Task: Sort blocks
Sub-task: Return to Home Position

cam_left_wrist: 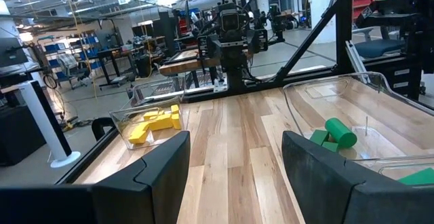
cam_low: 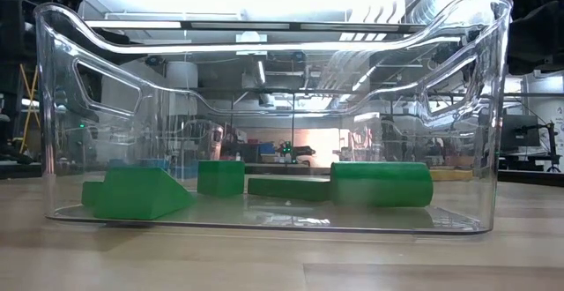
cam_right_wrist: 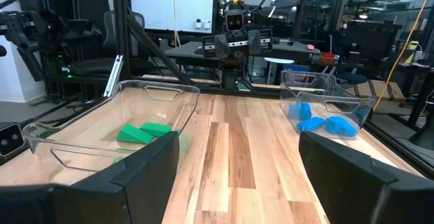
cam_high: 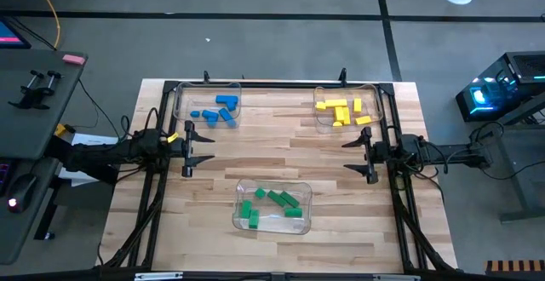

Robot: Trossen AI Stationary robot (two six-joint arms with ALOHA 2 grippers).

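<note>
High view puts the left tool [cam_high: 189, 149] and the right tool [cam_high: 368, 156] at opposite sides of the bench [cam_high: 281, 157], facing each other, each with fingers spread and holding nothing. Every block I can see sits in one of the clear trays [cam_high: 272, 183]. The blue blocks [cam_high: 217, 111] are in the tray beside the left arm, the yellow blocks [cam_high: 343, 111] in the one beside the right arm, and the green blocks [cam_high: 271, 204] in the middle tray toward the front edge.

The risk from here looks small. An arm swinging low could clip a tray rim, and thin, glossy plastic would slide easily on smooth wooden planks. The blocks look matte and solid, mostly bars and wedges. One green piece seems round, though the tray wall distorts it.
</note>
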